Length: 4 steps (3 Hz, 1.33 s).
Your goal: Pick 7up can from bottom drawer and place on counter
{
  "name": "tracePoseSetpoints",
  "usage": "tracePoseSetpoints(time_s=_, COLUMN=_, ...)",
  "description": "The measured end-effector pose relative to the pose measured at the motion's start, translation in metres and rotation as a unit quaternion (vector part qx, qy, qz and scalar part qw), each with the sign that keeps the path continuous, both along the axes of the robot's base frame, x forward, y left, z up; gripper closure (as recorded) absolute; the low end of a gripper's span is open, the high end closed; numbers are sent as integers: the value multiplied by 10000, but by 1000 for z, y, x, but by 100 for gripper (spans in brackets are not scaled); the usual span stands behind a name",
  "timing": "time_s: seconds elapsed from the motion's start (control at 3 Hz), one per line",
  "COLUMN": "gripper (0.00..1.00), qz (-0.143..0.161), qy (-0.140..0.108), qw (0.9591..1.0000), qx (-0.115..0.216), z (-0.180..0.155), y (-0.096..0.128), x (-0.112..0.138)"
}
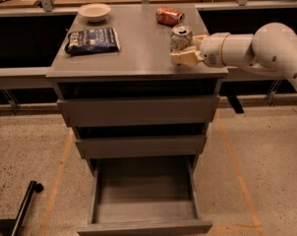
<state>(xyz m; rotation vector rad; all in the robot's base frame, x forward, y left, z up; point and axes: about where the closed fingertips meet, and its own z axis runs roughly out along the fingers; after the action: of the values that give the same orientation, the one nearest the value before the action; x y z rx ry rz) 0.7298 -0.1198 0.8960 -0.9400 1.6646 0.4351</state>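
Observation:
The 7up can (180,36) stands upright at the right side of the counter (138,53), close to its front right corner. My gripper (189,48) reaches in from the right on a white arm. It is opening around the 7up can, with one tan finger (185,58) in front of the can and the other behind it. The can's base looks level with the counter; I cannot tell if it touches. The bottom drawer (144,226) is pulled out below, and its inside shows nothing.
An orange-red can (169,15) lies on its side at the back of the counter. A white bowl (94,11) and a dark blue snack bag (92,40) sit on the left. The two upper drawers are slightly open. A black pole (23,205) lies on the floor at lower left.

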Motion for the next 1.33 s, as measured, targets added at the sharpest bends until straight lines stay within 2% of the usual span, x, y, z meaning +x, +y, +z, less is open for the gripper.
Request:
tracePoseSetpoints(time_s=0.33, gripper=53, qz=-198, qy=141, qw=9989, qx=-392, z=-18, y=-8, x=31)
tracePoseSetpoints(time_s=1.0, gripper=6, qz=-206, qy=284, qw=9970, qx=-692, z=-29, y=-12, x=63)
tracePoseSetpoints(time_s=1.33, gripper=0, qz=-205, qy=271, qw=9971, qx=-681, z=-26, y=-13, x=68)
